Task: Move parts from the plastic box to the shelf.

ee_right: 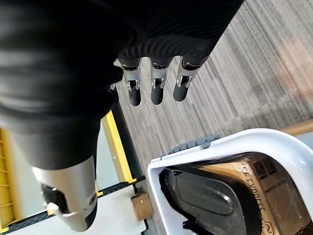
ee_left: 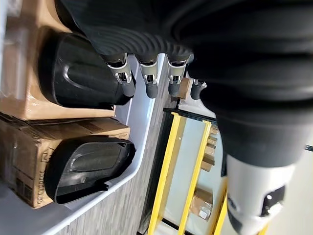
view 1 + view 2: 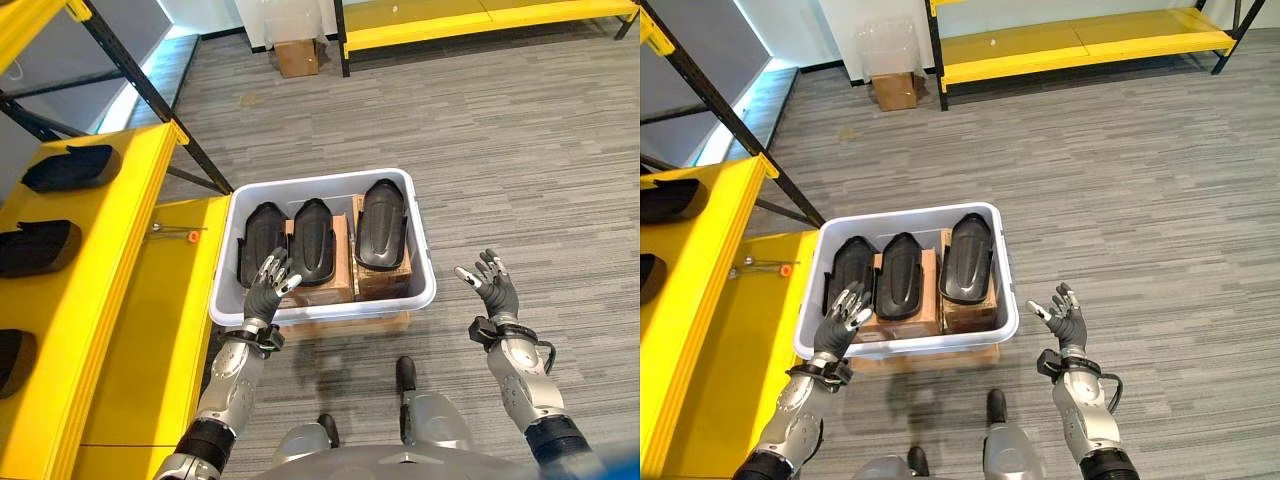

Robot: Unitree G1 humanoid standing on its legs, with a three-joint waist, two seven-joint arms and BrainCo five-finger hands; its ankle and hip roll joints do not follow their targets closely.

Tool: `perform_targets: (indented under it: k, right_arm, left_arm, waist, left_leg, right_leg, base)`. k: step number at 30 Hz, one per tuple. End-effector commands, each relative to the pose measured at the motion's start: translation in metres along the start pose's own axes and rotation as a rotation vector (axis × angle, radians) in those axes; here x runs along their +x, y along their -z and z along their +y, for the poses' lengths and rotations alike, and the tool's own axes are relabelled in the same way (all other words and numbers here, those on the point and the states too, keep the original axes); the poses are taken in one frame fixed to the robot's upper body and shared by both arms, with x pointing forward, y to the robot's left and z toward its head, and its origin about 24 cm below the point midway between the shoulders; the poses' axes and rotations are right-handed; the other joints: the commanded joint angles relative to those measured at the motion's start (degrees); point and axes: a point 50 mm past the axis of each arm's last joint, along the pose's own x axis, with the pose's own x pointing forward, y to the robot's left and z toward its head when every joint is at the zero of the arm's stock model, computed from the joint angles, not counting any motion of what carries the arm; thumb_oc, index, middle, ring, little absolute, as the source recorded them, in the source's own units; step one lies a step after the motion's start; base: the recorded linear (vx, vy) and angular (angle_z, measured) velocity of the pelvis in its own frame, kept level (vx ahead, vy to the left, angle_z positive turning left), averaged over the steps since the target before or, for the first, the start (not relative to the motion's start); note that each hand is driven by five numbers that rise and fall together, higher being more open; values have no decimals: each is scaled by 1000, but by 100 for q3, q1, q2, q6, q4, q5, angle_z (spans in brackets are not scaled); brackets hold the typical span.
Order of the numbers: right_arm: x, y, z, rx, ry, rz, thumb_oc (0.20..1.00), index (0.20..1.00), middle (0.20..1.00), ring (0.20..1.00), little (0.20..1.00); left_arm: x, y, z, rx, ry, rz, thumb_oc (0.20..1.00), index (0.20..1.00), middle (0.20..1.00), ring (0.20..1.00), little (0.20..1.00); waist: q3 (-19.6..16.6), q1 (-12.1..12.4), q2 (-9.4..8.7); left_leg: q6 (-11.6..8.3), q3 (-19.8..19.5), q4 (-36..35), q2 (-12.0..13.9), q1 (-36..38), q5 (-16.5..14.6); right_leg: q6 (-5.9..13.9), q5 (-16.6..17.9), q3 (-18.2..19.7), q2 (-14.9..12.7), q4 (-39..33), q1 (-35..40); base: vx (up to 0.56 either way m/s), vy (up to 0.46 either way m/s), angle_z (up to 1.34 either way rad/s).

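A pale plastic box stands on a brown support in front of me. Three black moulded parts lie in it on cardboard cartons: left, middle and right. My left hand hovers open over the box's near rim, just short of the left part, holding nothing. In the left wrist view its fingers are mostly to the right of a black part. My right hand is open over the carpet to the right of the box. The yellow shelf at my left carries three more black parts.
A lower yellow shelf board lies between the shelf and the box, with a small orange-tipped tool on it. A black diagonal brace rises behind the box. Further back stand a cardboard box and a yellow rack.
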Motion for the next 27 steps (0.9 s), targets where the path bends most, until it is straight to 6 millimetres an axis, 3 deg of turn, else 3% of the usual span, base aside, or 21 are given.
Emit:
perform_targets:
  k: [1,3,6,8,13,16,17,18,22,27]
  right_arm:
    - [5,-34,-2,-68,-42,-174,1000,1000,1000,1000,1000]
    - [5,-42,-4,-118,-41,-213,1000,1000,1000,1000,1000]
    - [5,-47,-5,-131,-62,-220,1000,1000,1000,1000,1000]
    - [6,-50,-7,-148,-76,-227,1000,1000,1000,1000,1000]
    - [5,-49,-13,-154,-54,-226,1000,1000,1000,1000,1000]
    - [4,-54,-19,-231,4,-268,1000,1000,1000,1000,1000]
    - [5,-55,-18,-211,5,-265,1000,1000,1000,1000,1000]
    - [5,-55,-18,-211,4,-265,1000,1000,1000,1000,1000]
    - [7,-56,-3,-204,-28,-280,1000,1000,1000,1000,1000]
    - [9,-61,12,-178,-55,-307,1000,1000,1000,1000,1000]
  left_arm:
    - [1,-20,-1,-30,37,-127,1000,1000,1000,1000,1000]
    - [0,-17,-2,-47,48,-124,1000,1000,1000,1000,1000]
    - [1,-17,-4,-52,57,-131,1000,1000,1000,1000,1000]
    - [2,-17,-7,-67,104,-129,1000,1000,1000,1000,1000]
    - [2,-9,-14,-18,185,-82,1000,1000,1000,1000,1000]
    - [1,-5,-16,-28,184,-69,1000,1000,1000,1000,1000]
    - [0,-5,-18,-1,198,-69,1000,1000,1000,1000,1000]
    - [0,-5,-18,-1,198,-69,1000,1000,1000,1000,1000]
    - [-2,-11,-18,23,197,-86,1000,1000,1000,1000,1000]
    - [-4,-20,-17,41,187,-107,1000,1000,1000,1000,1000]
  waist:
    - [-256,-163,-27]
    - [-306,-203,55]
    - [-305,-202,48]
    - [-336,-256,80]
    - [-337,-342,171]
    - [-349,-368,241]
    - [-363,-332,304]
    - [-363,-329,305]
    - [-386,-202,228]
    - [-365,15,32]
  left_leg:
    - [-24,272,-795,334,-196,531]
    - [-287,279,-1694,898,-148,1292]
    - [-368,253,-1911,1157,-205,1569]
    - [-373,376,-1984,1213,-138,1382]
    - [-450,522,-1930,1192,-26,1305]
    - [-386,586,-1949,938,105,969]
    - [-354,558,-2069,746,205,843]
    - [-352,559,-2075,740,211,838]
    - [-264,484,-2148,581,227,670]
    - [-218,398,-2097,564,81,583]
  right_leg:
    - [136,-1017,15,168,910,294]
    - [167,-1166,-45,106,918,399]
    - [157,-1289,-94,15,969,507]
    - [197,-1423,-98,-95,1215,456]
    - [172,-1521,-105,-104,1434,421]
    - [281,-1393,-113,-236,1324,478]
    - [378,-1270,-109,-305,1138,533]
    - [382,-1265,-108,-307,1128,538]
    - [502,-1119,-141,-393,909,521]
    - [537,-1048,-240,-419,802,434]
  base:
    - [79,296,0]
    - [84,325,6]
    - [73,232,-8]
    - [52,281,-37]
    - [64,267,-31]
    - [105,342,19]
    - [103,293,-4]
    - [101,273,-3]
    - [31,65,7]
    - [-5,-45,9]
